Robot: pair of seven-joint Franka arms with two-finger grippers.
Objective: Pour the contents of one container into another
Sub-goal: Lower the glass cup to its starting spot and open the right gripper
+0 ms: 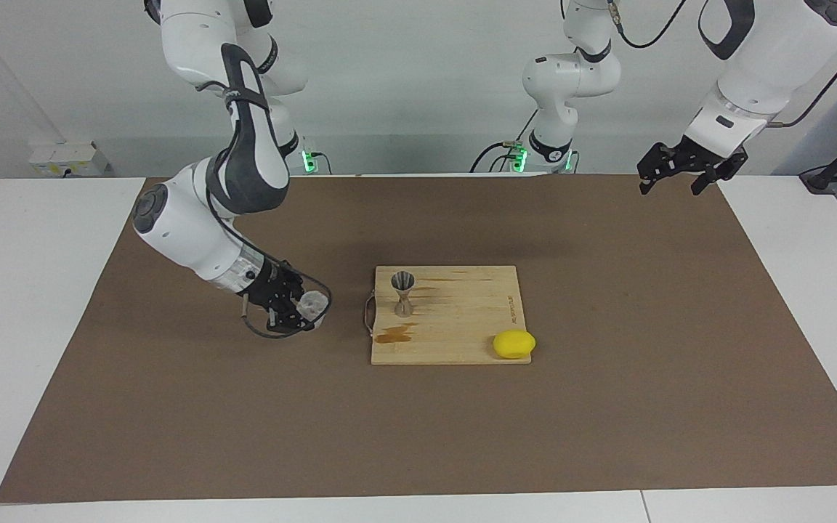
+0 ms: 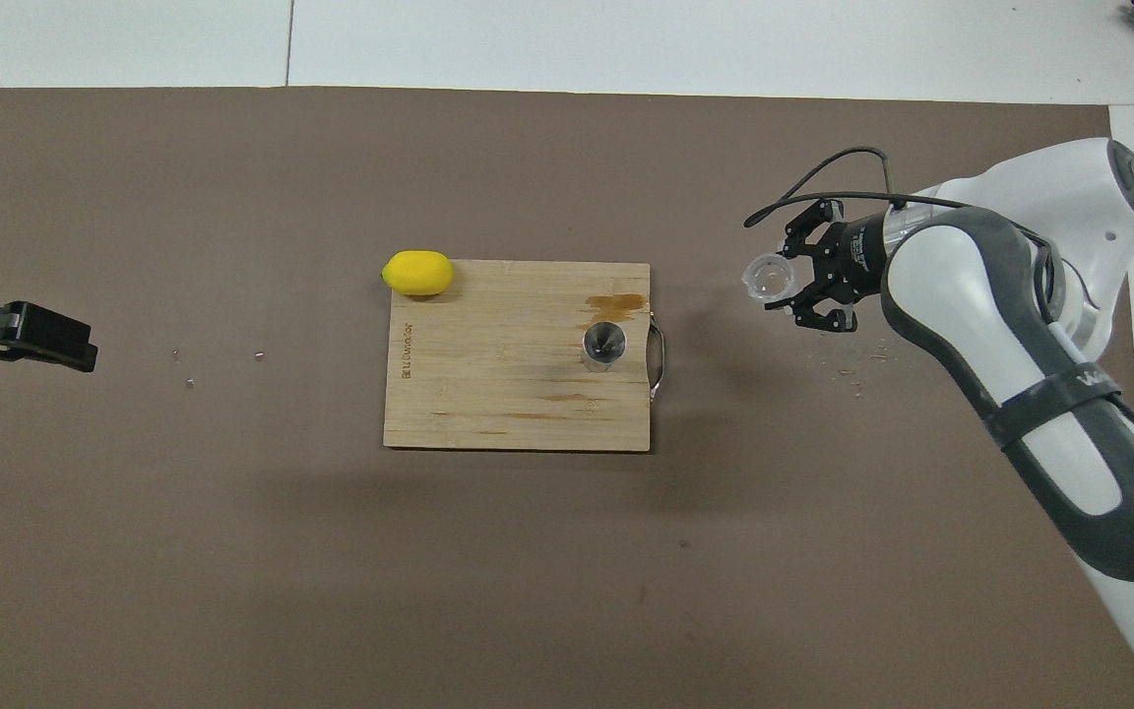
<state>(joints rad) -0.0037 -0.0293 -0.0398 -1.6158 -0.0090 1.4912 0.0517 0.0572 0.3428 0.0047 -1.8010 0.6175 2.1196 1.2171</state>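
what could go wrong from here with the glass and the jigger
1. The right gripper holds the glass cup tilted over the brown mat; any liquid left could drip there.
2. The jigger stands on a narrow base near the cutting board handle edge, beside a wet stain; a bump could tip it.
The left gripper waits.

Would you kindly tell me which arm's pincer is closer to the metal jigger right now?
Right. The right pincer holds the glass cup over the mat beside the board, near the jigger; the left pincer waits above the mat's corner.
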